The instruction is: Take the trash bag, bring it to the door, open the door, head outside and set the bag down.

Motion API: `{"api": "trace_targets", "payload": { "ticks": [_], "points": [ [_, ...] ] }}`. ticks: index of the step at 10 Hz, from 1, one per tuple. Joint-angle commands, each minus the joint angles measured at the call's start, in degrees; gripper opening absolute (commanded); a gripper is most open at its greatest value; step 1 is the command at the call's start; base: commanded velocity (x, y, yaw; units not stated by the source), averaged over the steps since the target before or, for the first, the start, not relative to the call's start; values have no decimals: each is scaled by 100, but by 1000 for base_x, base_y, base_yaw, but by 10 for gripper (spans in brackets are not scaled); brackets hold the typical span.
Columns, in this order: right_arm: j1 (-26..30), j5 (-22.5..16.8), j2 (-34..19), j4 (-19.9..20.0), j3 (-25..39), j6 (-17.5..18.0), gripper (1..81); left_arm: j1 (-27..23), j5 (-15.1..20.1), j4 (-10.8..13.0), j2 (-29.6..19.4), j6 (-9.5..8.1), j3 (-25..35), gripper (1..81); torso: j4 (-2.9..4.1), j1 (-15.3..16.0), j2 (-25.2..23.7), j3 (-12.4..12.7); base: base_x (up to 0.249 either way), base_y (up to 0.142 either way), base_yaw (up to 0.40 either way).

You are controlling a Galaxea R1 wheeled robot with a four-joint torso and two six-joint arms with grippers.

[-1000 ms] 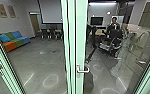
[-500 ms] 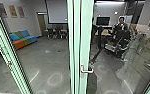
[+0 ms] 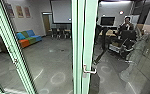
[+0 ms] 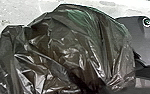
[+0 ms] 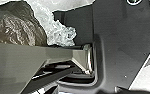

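Head view swung left since earlier | door handle [image 3: 91, 72] ahead | trash bag [image 4: 66, 50] bulging | both pincers: can't tell

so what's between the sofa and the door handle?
Grey floor, then the green door frame that the handle sits on; the head view shows it.

Grey floor [image 3: 47, 60], multicoloured sofa [image 3: 29, 39] on it, dark chairs [image 3: 54, 32] too
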Motion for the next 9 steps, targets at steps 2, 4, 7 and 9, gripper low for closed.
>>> {"api": "trace_targets", "payload": {
  "ticks": [2, 4, 7, 9],
  "points": [
    [206, -282, 62, -49, 72, -27, 811, -344, 288, 65, -31, 33, -31, 10, 0, 0, 0, 0, 0, 0, 102],
    [206, -282, 62, -40, 72, -27, 811, -344, 288, 47, -40, 33, -31, 10, 0, 0, 0, 0, 0, 0, 0],
    [206, -273, 62, -40, 72, -19, 811, -344, 288, 21, -31, 33, -31, 10, 0, 0, 0, 0, 0, 0, 0],
    [223, -282, 62, -23, 72, -18, 811, -344, 288, -40, -31, 16, -31, 10, 0, 0, 0, 0, 0, 0, 0]
  ]
}}
